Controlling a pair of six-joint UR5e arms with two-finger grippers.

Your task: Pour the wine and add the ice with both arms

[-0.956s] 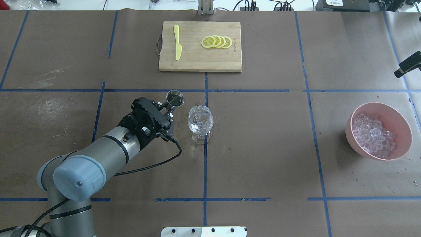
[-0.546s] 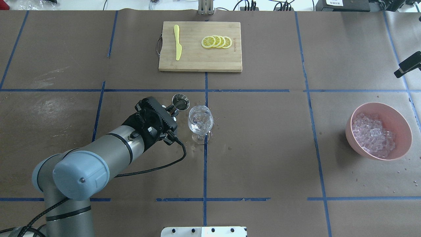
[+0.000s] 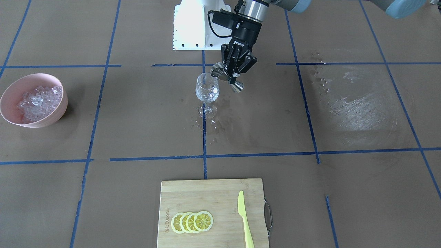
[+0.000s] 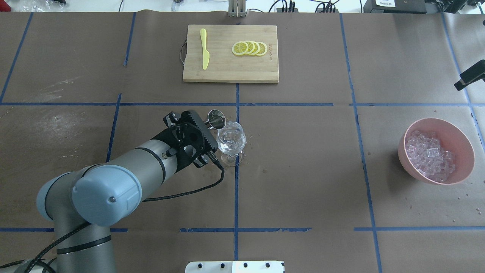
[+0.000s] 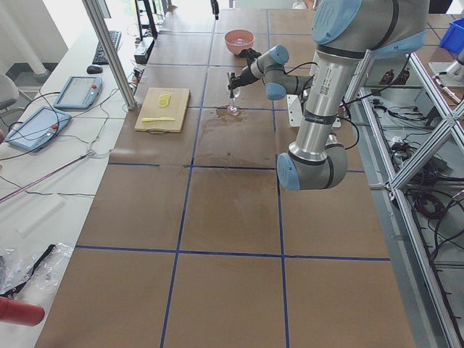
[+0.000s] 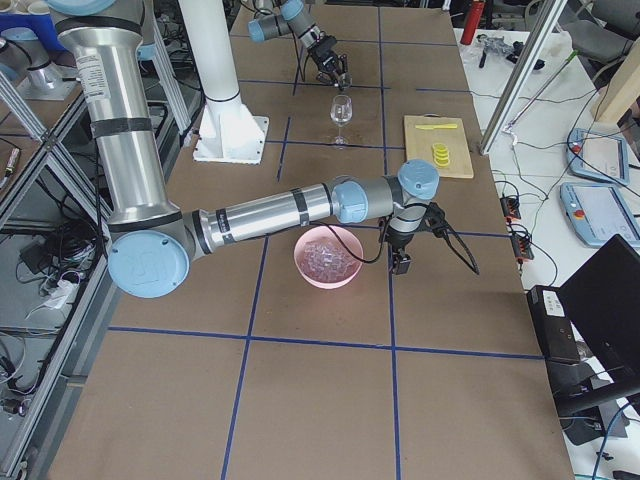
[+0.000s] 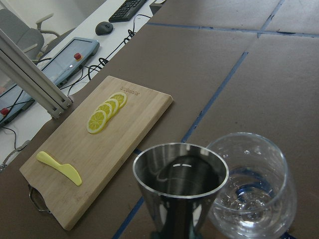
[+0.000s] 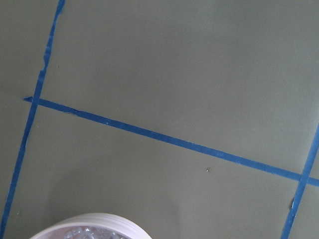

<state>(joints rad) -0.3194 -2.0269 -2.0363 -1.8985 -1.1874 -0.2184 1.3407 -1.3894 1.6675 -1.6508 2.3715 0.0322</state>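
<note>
The left gripper (image 3: 231,77) is clamped on the narrow waist of a steel jigger (image 3: 217,72), which it holds tilted, one mouth raised toward the glass (image 3: 207,90) and the other cup pointing down and away. The glass stands upright just past the fingertips, on the gripper's right. In the left wrist view the jigger's mouth overlaps the glass's rim, though whether the two touch cannot be told. The wine (image 7: 244,196) is a shallow clear pool in the bottom of the glass, below and just beyond the raised mouth. Wet spots dot the table top around the glass's foot. Farther ahead of this gripper lies a board (image 4: 227,68) with lemon slices (image 4: 250,48) and a yellow knife (image 4: 204,49). The ice (image 4: 428,155) is heaped in a pink bowl (image 4: 456,132), well apart from the left gripper and near the right gripper (image 6: 400,264). The right gripper's fingers are wide apart, and its wrist view catches only the bowl's rim at the bottom edge.
</note>
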